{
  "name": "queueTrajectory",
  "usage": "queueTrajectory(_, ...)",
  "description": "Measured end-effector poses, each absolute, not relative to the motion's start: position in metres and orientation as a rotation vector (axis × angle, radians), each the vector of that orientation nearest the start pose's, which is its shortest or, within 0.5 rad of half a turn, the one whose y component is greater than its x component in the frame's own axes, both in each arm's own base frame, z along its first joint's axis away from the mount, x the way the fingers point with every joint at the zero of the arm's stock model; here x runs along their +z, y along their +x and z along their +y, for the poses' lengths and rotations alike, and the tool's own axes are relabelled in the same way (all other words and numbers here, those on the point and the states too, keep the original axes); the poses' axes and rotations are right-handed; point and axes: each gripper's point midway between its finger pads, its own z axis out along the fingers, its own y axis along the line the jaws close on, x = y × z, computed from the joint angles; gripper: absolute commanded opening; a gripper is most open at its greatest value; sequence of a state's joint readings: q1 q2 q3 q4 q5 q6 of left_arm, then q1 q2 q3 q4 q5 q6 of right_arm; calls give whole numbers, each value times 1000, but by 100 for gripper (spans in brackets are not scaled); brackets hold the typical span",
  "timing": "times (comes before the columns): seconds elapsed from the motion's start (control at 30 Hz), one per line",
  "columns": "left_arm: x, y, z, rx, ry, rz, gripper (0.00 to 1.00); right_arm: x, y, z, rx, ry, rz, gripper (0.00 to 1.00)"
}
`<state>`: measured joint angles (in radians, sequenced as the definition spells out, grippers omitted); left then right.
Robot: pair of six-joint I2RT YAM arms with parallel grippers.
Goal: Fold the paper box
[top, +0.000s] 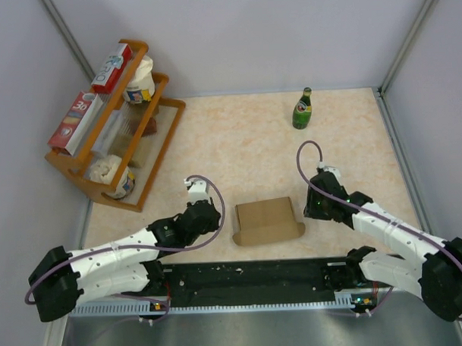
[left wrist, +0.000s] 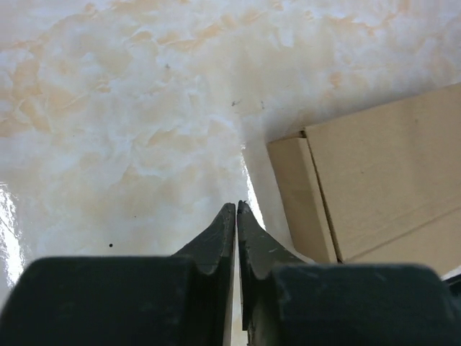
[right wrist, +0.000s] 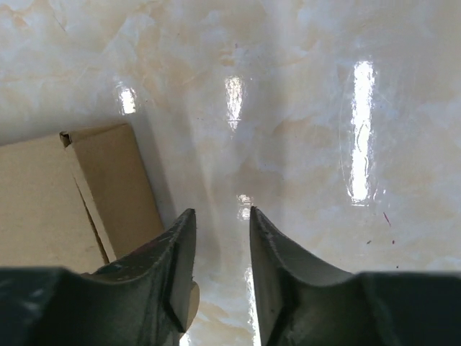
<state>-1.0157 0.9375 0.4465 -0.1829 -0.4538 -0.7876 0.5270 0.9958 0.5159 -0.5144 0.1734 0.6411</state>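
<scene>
Now left jaws together, right ajar.

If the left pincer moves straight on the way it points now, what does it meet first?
Most likely the bare table, just ahead of the shut left pincer; the paper box lies right of that line.

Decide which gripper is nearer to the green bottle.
Right. The right gripper is by the right end of the paper box, straight in front of the green bottle; the left gripper is off the box's left end, farther away.
</scene>
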Motion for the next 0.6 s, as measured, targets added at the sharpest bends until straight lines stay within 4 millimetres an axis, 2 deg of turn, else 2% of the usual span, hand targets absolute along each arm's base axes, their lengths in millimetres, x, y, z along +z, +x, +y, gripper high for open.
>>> queueTrajectory(0.07,78,194,-211,-492,2,2247,0,41,204,114,231,189,2566,26)
queueTrajectory(0.23,61,191,-220,-502,54,2305,0,34,208,116,217,142,2583,17)
queueTrajectory(0.6,54,184,-258,-646,217,2342,0,42,214,146,415,-1,2552,15)
